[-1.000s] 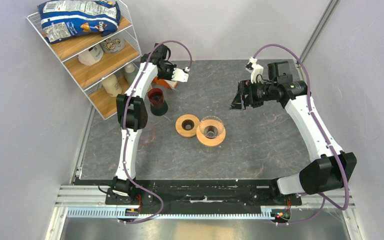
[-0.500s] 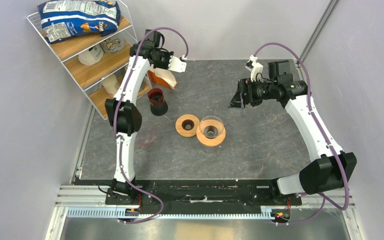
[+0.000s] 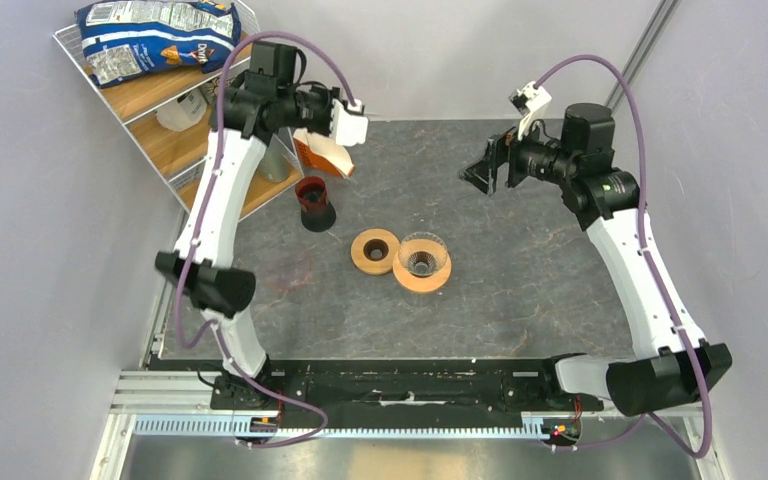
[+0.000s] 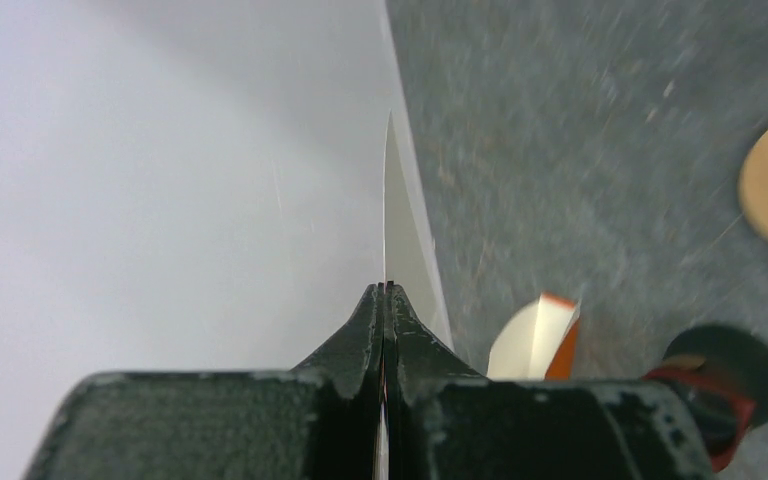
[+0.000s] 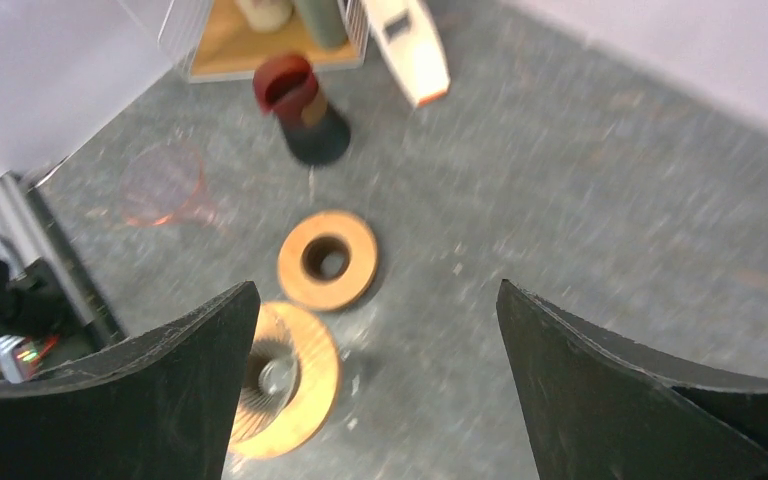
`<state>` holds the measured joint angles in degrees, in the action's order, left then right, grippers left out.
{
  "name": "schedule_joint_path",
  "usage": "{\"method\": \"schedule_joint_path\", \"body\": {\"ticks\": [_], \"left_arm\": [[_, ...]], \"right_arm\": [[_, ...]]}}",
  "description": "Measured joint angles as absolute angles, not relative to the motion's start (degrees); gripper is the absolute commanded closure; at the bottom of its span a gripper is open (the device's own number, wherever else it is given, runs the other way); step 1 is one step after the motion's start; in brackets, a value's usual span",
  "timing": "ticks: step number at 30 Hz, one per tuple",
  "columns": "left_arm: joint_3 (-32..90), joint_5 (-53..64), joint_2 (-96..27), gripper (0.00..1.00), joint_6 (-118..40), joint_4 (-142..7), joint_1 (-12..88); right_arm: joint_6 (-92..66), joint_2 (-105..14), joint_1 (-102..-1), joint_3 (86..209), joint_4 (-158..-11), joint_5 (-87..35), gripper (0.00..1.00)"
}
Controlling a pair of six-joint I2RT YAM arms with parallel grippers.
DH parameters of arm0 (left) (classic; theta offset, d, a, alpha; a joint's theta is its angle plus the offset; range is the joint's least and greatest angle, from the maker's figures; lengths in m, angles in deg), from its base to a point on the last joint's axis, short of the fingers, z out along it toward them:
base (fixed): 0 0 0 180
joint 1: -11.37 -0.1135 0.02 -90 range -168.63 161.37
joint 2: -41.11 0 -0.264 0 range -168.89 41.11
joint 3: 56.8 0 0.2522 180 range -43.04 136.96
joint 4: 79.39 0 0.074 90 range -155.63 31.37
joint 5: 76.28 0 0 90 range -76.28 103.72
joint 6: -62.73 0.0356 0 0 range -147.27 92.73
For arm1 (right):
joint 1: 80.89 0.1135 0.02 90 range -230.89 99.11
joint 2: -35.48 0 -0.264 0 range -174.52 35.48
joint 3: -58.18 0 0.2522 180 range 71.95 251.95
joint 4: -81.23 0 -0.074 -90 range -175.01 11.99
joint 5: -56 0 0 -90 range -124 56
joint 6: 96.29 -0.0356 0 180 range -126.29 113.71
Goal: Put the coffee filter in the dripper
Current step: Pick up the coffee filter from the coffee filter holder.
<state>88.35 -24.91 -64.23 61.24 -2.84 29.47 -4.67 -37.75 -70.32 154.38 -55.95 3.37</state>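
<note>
My left gripper (image 4: 387,287) is shut on the coffee filter (image 4: 398,240), a thin cream-white sheet seen edge-on, rising from between the jaws. In the top view the left gripper (image 3: 350,123) hangs high over the back left of the table, above the orange-and-white packet (image 3: 322,153); the filter itself is not distinct there. The dripper (image 3: 421,262), clear glass in a wooden collar, stands at the table's middle. It also shows low in the right wrist view, the dripper (image 5: 285,378) beside the left finger. My right gripper (image 3: 484,170) (image 5: 377,290) is open, raised at the back right, holding nothing.
A bare wooden ring (image 3: 375,250) lies just left of the dripper. A dark red-and-black cup (image 3: 313,203) stands near the packet. A wire shelf (image 3: 175,110) with a chip bag (image 3: 155,35) and bottles fills the back left corner. Grey walls close in on both sides.
My left arm has risen and drawn back toward the shelf with its jaws still shut. The right arm has lifted and swung toward the back wall, its jaws a little wider.
</note>
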Motion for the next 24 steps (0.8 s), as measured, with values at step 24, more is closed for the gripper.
{"method": "schedule_joint_path", "body": {"ticks": [24], "left_arm": [[80.81, -29.42, -52.32, 0.98, 59.47, -1.14, 48.95]], "right_arm": [[20.12, -29.88, -56.29, 154.49, -55.98, -0.46, 0.03]]}}
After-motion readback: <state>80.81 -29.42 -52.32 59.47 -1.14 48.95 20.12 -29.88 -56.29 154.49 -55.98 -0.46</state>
